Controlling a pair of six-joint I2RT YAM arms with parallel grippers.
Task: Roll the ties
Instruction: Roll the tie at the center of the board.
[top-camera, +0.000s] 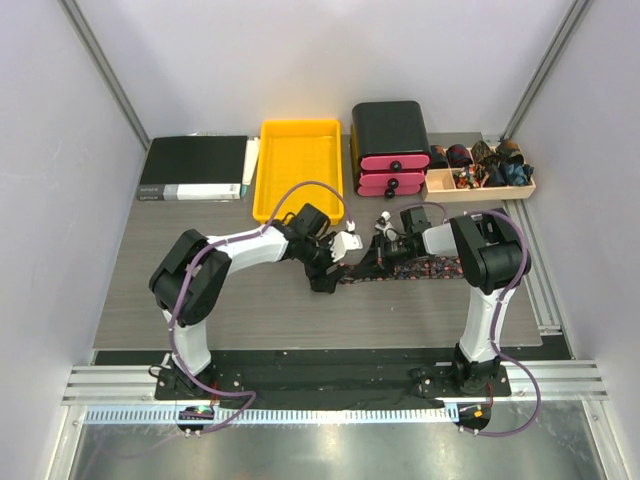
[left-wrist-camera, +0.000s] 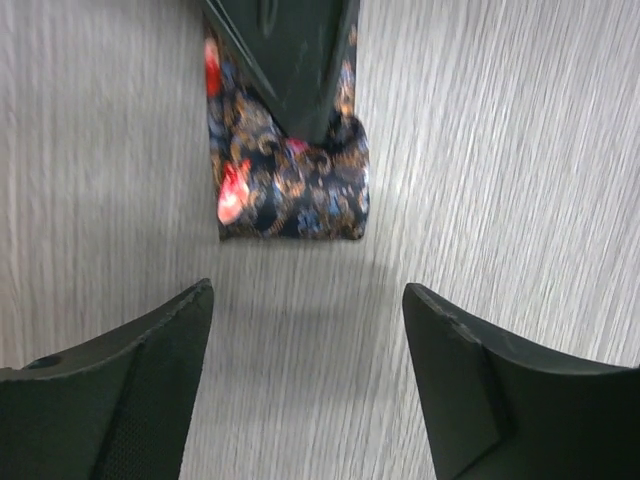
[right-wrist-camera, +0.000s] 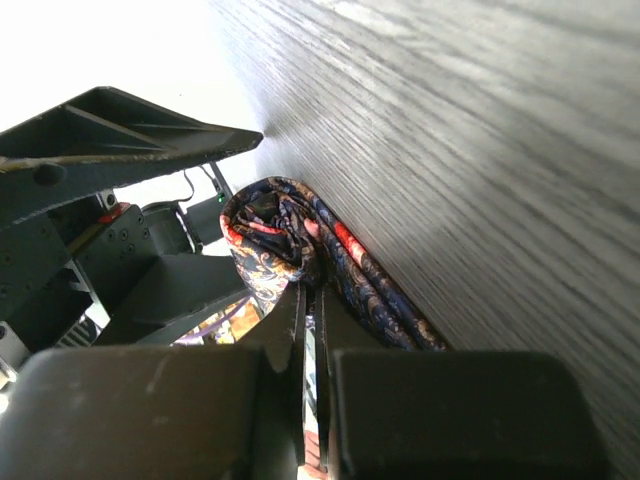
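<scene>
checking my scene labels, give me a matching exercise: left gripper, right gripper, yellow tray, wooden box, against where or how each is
Column one:
1 left gripper
2 right gripper
3 yellow tray
4 wooden box

Column two:
a holds rolled ties
b shut on the folded end of the tie
c open, holding nothing
d between the black binder and the drawer unit

Pairs: 1-c, 2-b, 3-d, 4-a
</scene>
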